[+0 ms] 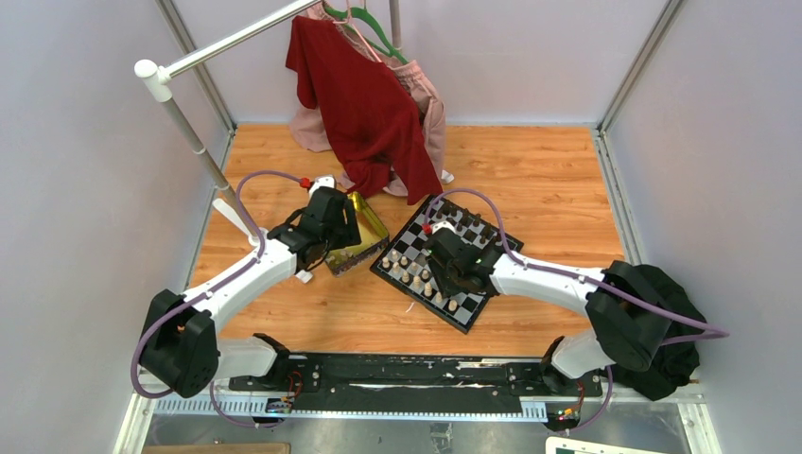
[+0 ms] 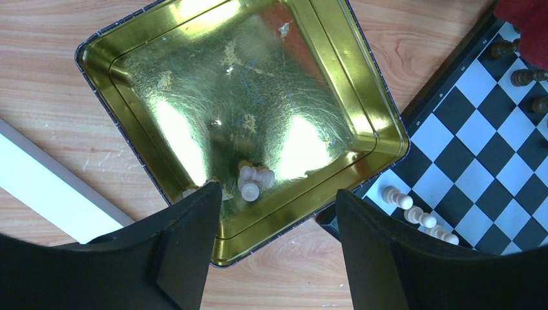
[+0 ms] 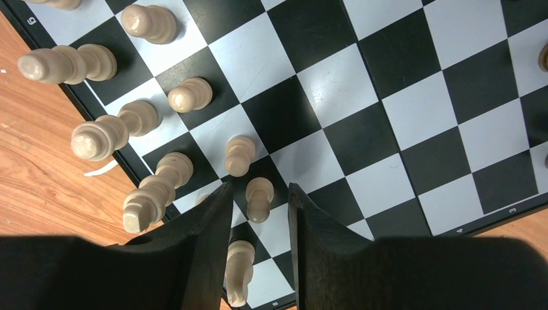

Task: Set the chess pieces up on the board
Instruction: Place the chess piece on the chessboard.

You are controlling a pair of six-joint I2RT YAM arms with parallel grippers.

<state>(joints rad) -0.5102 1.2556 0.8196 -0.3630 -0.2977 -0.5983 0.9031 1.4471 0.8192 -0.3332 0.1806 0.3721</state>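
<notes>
Clearance at left is cut by a white pole (image 1: 186,128) standing near the left arm. Jaws of the left gripper (image 2: 279,197) are spread wide over the gold tin (image 2: 113,71), nothing clamped; a few cream chess pieces (image 2: 253,181) are seen lying in its near corner. The tin's corner sits just beside the board (image 2: 478,129) edge. Cream pieces are lined along the board's near side, dark ones (image 2: 517,61) at the far side — middle squares bare. Jaws of the right gripper (image 3: 258,190) are parted around one upright cream pawn (image 3: 260,200), not clamped. Bare wood table (image 1: 558,180) is seen right of the board.
</notes>
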